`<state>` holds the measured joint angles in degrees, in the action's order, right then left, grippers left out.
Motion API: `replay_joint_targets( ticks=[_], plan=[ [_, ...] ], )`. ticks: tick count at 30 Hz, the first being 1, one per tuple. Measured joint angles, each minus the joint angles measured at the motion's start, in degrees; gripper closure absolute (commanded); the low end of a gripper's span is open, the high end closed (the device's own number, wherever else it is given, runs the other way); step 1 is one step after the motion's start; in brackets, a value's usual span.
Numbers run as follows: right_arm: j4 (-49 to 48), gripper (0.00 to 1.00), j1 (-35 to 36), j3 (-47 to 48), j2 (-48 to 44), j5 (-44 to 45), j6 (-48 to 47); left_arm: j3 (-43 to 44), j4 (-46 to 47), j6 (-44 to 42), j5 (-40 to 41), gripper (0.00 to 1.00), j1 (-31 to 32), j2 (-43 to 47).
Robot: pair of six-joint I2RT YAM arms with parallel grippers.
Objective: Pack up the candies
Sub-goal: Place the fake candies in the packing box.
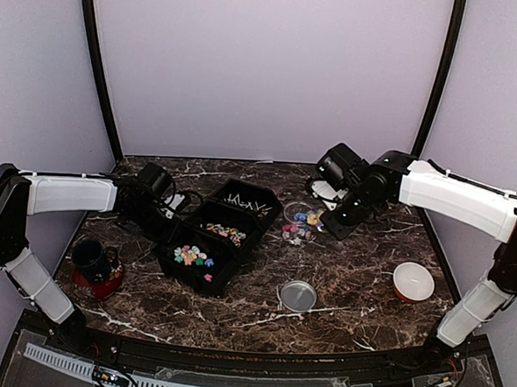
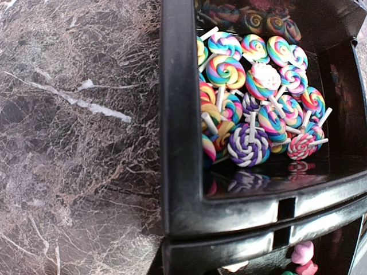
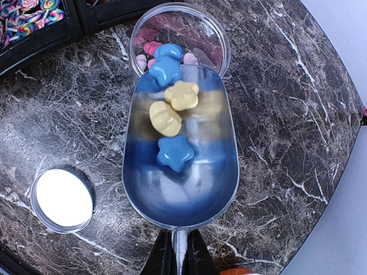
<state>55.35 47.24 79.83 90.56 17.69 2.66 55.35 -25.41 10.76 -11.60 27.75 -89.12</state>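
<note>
Scoop point(image 3: 183, 189) w/ candies point(image 3: 172, 117) hides jar point(image 3: 225, 46) nr rim.

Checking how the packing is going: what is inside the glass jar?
Pink and pale candies show at the bottom of the glass jar. The scoop, carrying four more, covers its near side, hiding anything underneath.

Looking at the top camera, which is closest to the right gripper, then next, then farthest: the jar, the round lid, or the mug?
1. Jar, right beside the right gripper.
2. Round lid, toward the front.
3. Mug, far left.
</note>
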Motion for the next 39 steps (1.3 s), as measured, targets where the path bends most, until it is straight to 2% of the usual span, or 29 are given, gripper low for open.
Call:
replay_joint_targets(
  ticks=[31,39],
  plan=[
    [10.12,1.00,0.00,12.13,7.28,2.75,-3.28,0.00,-0.02,0.00,-0.17,1.00,-0.22,0.96],
    [9.01,1.00,0.07,12.76,9.14,5.64,-4.63,0.00,-0.02,0.00,-0.17,1.00,-0.24,0.96]
  ],
)
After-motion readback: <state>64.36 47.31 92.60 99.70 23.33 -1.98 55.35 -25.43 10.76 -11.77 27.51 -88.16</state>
